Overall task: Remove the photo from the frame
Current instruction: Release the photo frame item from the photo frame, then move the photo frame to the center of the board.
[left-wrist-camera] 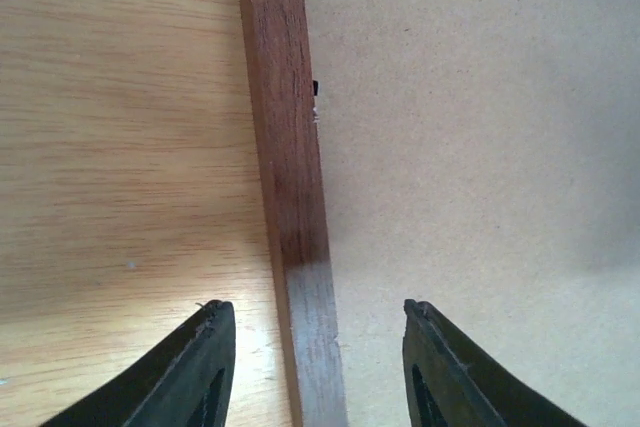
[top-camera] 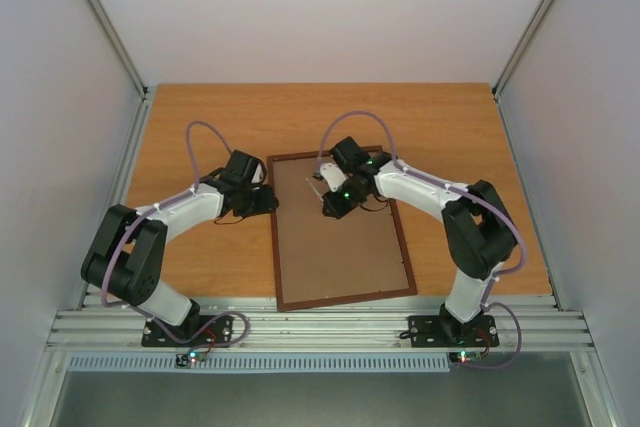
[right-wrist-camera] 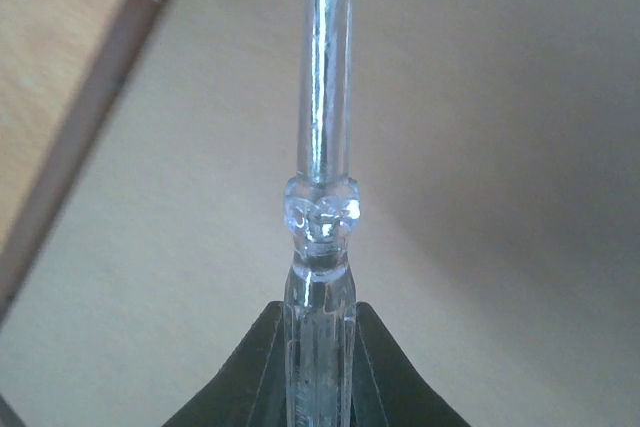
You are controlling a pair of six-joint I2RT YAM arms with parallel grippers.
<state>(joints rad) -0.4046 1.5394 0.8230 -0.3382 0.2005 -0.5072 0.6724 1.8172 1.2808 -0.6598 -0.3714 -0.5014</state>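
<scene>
**Early going: back on, photo out of sight**

Looking down on the frame [top-camera: 345,297], flat and face down on the wooden table [top-camera: 200,127], with the hardboard back [top-camera: 340,247] uppermost and seated inside the rails. No sign of the photo in any view; presumably under that back, so hidden.

Straddling the frame's left rail [left-wrist-camera: 285,147] with the left gripper [left-wrist-camera: 315,309], along the far part of that rail. Fingers [left-wrist-camera: 205,367] apart, one over bare table, the other over the hardboard, neither visibly touching the wood.

Clamping a clear rod [right-wrist-camera: 325,97] in the right gripper [right-wrist-camera: 320,309], fingers pressed together on its thicker end, with the shaft reaching out over the hardboard in the far half of the frame. Cannot tell whether the rod's tip meets the board.

Also worth noting a tiny dark-and-white tab [left-wrist-camera: 315,99] at the inner edge of the left rail. Too small to name with confidence; possibly a retaining clip.

Judging progress: barely begun.
- Done, by the look of it: frame lying back-up, tool in hand, both grippers at the far half.
- Left to do: free whatever holds the back, lift the hardboard away, then reach the print and carry it clear of the frame.
</scene>
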